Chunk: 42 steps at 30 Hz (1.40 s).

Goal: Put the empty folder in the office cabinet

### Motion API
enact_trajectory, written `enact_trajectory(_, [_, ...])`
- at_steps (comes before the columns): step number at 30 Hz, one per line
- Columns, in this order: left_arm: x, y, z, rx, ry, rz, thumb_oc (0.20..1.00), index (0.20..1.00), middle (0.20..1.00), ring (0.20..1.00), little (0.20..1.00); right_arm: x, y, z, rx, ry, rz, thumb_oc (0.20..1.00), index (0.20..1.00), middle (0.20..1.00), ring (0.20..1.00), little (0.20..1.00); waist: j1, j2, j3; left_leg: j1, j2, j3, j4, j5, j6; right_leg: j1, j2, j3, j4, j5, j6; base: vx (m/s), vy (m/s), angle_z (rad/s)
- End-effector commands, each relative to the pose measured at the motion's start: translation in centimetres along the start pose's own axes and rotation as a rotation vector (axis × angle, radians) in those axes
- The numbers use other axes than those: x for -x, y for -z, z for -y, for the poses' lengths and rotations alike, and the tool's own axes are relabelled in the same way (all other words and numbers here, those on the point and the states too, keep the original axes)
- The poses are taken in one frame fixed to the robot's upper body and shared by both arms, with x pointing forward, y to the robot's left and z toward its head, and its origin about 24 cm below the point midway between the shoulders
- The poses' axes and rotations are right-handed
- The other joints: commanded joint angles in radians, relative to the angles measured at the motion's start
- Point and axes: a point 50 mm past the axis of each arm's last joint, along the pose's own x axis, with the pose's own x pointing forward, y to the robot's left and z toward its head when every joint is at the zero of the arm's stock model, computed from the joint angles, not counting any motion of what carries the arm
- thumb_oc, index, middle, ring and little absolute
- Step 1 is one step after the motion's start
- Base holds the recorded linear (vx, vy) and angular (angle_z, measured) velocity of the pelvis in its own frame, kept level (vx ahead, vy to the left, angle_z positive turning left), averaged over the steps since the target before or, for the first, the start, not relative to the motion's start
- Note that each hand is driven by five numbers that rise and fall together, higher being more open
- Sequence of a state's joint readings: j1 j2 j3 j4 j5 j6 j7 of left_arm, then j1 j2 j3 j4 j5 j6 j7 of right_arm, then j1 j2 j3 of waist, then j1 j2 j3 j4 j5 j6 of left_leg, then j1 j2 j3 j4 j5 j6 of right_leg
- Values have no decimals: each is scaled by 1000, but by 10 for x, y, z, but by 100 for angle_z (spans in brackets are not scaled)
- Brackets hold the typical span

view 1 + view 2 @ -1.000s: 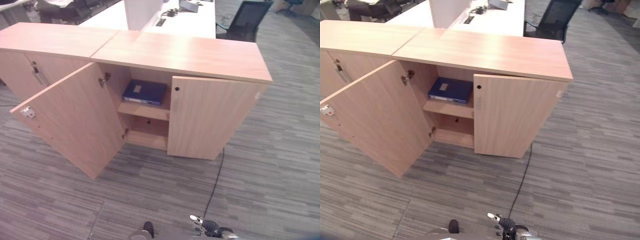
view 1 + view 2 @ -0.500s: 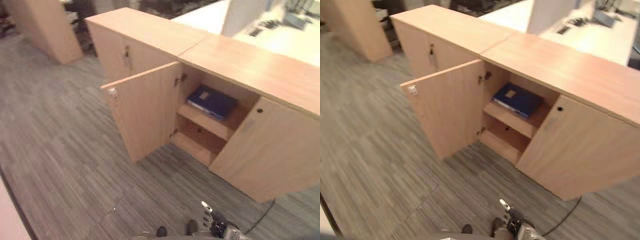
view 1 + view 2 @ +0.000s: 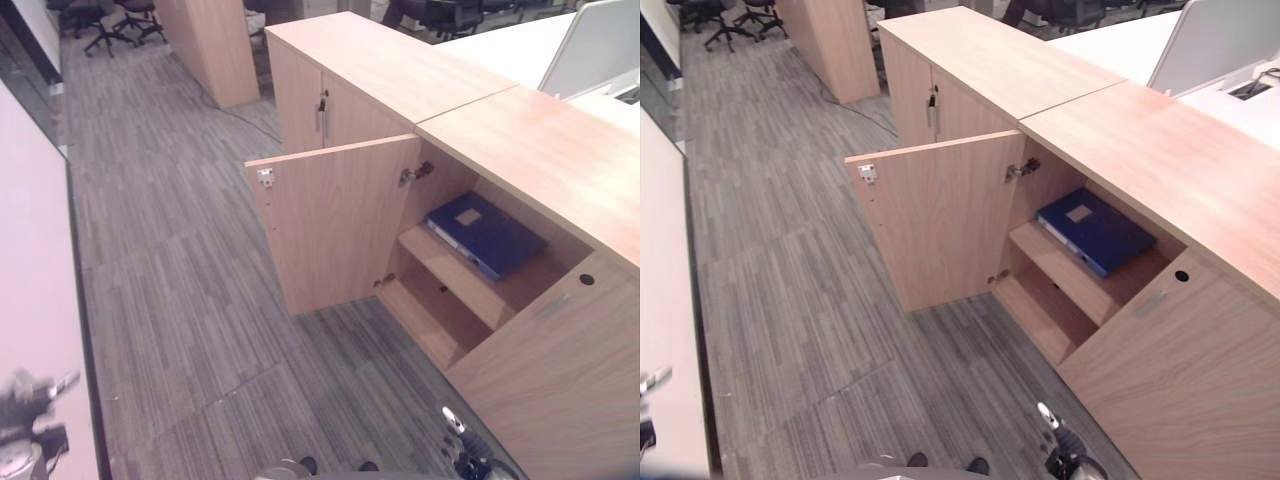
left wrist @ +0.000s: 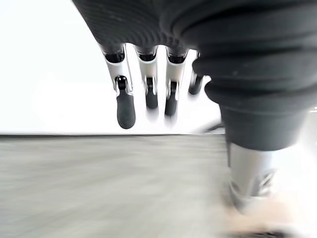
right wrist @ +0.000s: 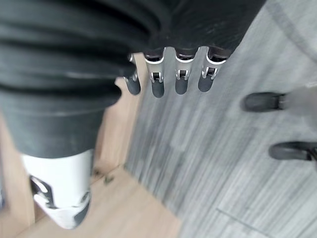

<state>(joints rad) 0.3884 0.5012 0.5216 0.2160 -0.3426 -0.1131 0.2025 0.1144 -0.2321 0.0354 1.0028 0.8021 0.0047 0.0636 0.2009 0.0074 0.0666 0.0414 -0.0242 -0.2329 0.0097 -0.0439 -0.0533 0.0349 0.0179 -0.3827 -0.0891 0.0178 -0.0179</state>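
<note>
Nearest, low at the robot's right side, the right hand (image 5: 168, 74) hangs over the grey carpet (image 3: 200, 300), its fingers (image 5: 181, 79) straight and side by side, the thumb apart, holding nothing. In its wrist view the carpet lies below the fingertips and a strip of wood shows beside the arm. The left hand (image 4: 148, 89) hangs at the robot's left, next to a white panel (image 3: 35, 300); its fingers (image 4: 125, 106) are straight, a little apart, and empty too.

Further on stands the cabinet (image 3: 560, 150). Its left door (image 3: 335, 225) is swung wide open over the carpet, a small white catch at its upper corner. The right door (image 3: 560, 380) is closed.

Inside the open half, the blue folder (image 3: 485, 232) lies flat on the upper shelf (image 3: 470, 280), a pale label on its cover. The compartment below it holds nothing I can make out.

A second cabinet (image 3: 370, 70) joins the first on its far side, doors closed. Beyond it stand another wooden unit (image 3: 210, 45), white desks (image 3: 520, 45) and dark office chairs (image 3: 100, 20).
</note>
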Motion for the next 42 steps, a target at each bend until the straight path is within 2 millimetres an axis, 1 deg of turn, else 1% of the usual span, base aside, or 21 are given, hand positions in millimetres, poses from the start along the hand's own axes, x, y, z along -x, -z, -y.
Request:
enact_trajectory(1, [-10, 44, -20, -113, -174, -188, 1000, 1000, 1000, 1000, 1000, -4, 14, -17, 59, -29, -56, 1000, 1000, 1000, 1000, 1000, -7, -44, 17, -84, 25, -2, -37, 60, -49, 27, -57, -10, 2, -87, 88, -77, -113, 2])
enact_trajectory(2, [-13, 36, -14, -100, -175, -151, 1000, 1000, 1000, 1000, 1000, -3, 13, -15, 61, -23, -50, 1000, 1000, 1000, 1000, 1000, -12, -48, 31, -114, 28, 19, 15, 46, -58, 31, -60, -15, 2, -91, 85, -163, -96, 5])
enact_trajectory(3, [-21, 19, 1, -68, -148, -80, 1000, 1000, 1000, 1000, 1000, -3, 8, -8, 81, -5, -41, 1000, 1000, 1000, 1000, 1000, -34, -50, 62, -181, 71, 142, 107, 55, -67, 39, -67, -34, 2, -95, 82, -179, -90, 9])
enact_trajectory(4, [-24, 13, 4, -63, -140, -59, 1000, 1000, 1000, 1000, 1000, -3, 5, -6, 86, 4, -34, 1000, 1000, 1000, 1000, 1000, -41, -49, 72, -207, 113, 232, 138, 68, -59, 41, -69, -40, 2, -97, 82, -87, -97, 22])
enact_trajectory(6, [-28, 2, 5, -50, -135, -22, 1000, 1000, 1000, 1000, 1000, -2, 8, -1, 102, 22, -55, 1000, 1000, 1000, 1000, 1000, -43, -46, 69, -206, 156, 291, 147, 60, -54, 52, -59, -16, 2, -112, 83, 44, -70, 19])
enact_trajectory(7, [-30, -1, 4, -50, -144, -12, 1000, 1000, 1000, 1000, 1000, -2, 8, 1, 123, 25, -66, 1000, 1000, 1000, 1000, 1000, -45, -47, 66, -211, 159, 289, 140, 68, -54, 52, -60, -7, 2, -112, 83, 36, -8, -3])
enact_trajectory(9, [-39, -13, 1, -47, -142, 21, 1000, 1000, 1000, 1000, 1000, 0, 11, 11, 177, 46, -96, 1000, 1000, 1000, 1000, 1000, -52, -45, 56, -224, 161, 257, 69, 128, -64, 53, -60, 6, 2, -118, 79, 50, 22, -19])
enact_trajectory(13, [-50, -26, -3, -60, -133, 49, 1000, 1000, 1000, 1000, 1000, 0, 7, 15, 195, 52, -82, 1000, 1000, 1000, 1000, 1000, -62, -40, 57, -240, 164, 251, -25, 214, -64, 55, -54, 7, 2, -109, 76, 7, 41, -18])
enact_trajectory(14, [-62, -40, -8, -85, -123, 68, 1000, 1000, 1000, 1000, 1000, 1, 5, 21, 206, 69, -80, 1000, 1000, 1000, 1000, 1000, -71, -29, 53, -235, 167, 253, -65, 235, -74, 70, -43, 14, 2, -118, 76, 102, 42, -7])
enact_trajectory(18, [-68, -45, -7, -111, -92, 69, 1000, 1000, 1000, 1000, 1000, 3, 8, 23, 202, 70, -86, 1000, 1000, 1000, 1000, 1000, -83, -8, 30, -191, 170, 256, -92, 235, -82, 93, -32, 31, 2, -128, 78, 122, 101, -32])
enact_trajectory(22, [-69, -48, -1, -118, -68, 77, 1000, 1000, 1000, 1000, 1000, 3, 10, 24, 191, 69, -91, 1000, 1000, 1000, 1000, 1000, -90, -4, 15, -167, 166, 276, -96, 225, -83, 105, -45, 39, 2, -134, 83, 112, 137, -18])
enact_trajectory(28, [-71, -56, 14, -119, -16, 111, 1000, 1000, 1000, 1000, 1000, 3, 4, 22, 194, 46, -74, 1000, 1000, 1000, 1000, 1000, -111, 4, -16, -116, 119, 296, -97, 161, -48, 115, -103, 62, 2, -116, 115, 126, 212, -16])
enact_trajectory(29, [-71, -61, 23, -117, 11, 137, 1000, 1000, 1000, 1000, 1000, 3, 1, 21, 200, 39, -64, 1000, 1000, 1000, 1000, 1000, -120, 7, -28, -99, 96, 300, -97, 131, -32, 118, -130, 68, 2, -105, 136, 159, 285, -7])
enact_trajectory(33, [-72, -77, 36, -115, 61, 195, 1000, 1000, 1000, 1000, 1000, 1, -5, 15, 212, 12, -46, 1000, 1000, 1000, 1000, 1000, -134, 12, -48, -70, 55, 319, -97, 86, -3, 117, -183, 84, 5, -77, 168, 141, 287, -11])
enact_trajectory(34, [-69, -84, 45, -125, 93, 233, 1000, 1000, 1000, 1000, 1000, 0, -7, 11, 211, -1, -37, 1000, 1000, 1000, 1000, 1000, -136, 10, -49, -50, 33, 329, -97, 60, 14, 118, -213, 95, 25, -72, 187, 114, 259, -14])
enact_trajectory(35, [-69, -84, 45, -124, 93, 233, 1000, 1000, 1000, 1000, 1000, 0, -7, 11, 211, -1, -36, 1000, 1000, 1000, 1000, 1000, -135, 11, -50, -52, 33, 330, -97, 62, 15, 115, -214, 97, 25, -70, 187, 138, 350, -16])
enact_trajectory(36, [-72, -89, 48, -145, 107, 244, 1000, 1000, 1000, 1000, 1000, -1, -11, 7, 217, -15, -27, 1000, 1000, 1000, 1000, 1000, -138, 13, -53, -38, 16, 346, -96, 42, 31, 101, -246, 99, 62, -55, 205, 80, 251, -20])
enact_trajectory(39, [-76, -98, 47, -162, 106, 263, 1000, 1000, 1000, 1000, 1000, 1, -11, 4, 240, -41, -5, 1000, 1000, 1000, 1000, 1000, -141, 14, -49, -20, -1, 362, -92, 22, 49, 69, -285, 111, 145, -30, 222, 62, 188, -31])
enact_trajectory(40, [-80, -106, 47, -169, 107, 276, 1000, 1000, 1000, 1000, 1000, 3, -11, 9, 257, -42, -12, 1000, 1000, 1000, 1000, 1000, -149, 14, -39, -9, -13, 369, -88, 14, 61, 52, -309, 120, 204, 8, 230, 70, 290, -39])
enact_trajectory(41, [-83, -116, 50, -180, 127, 293, 1000, 1000, 1000, 1000, 1000, 2, -15, 13, 230, -22, -19, 1000, 1000, 1000, 1000, 1000, -166, 23, -10, 10, -21, 375, -79, 2, 81, 7, -341, 126, 333, 74, 222, 118, 346, -38])
enact_trajectory(42, [-82, -119, 57, -183, 157, 299, 1000, 1000, 1000, 1000, 1000, 0, -19, 11, 216, -16, -14, 1000, 1000, 1000, 1000, 1000, -173, 41, 8, 32, -8, 389, -74, -22, 87, -33, -364, 84, 418, 70, 209, 102, 286, -21])
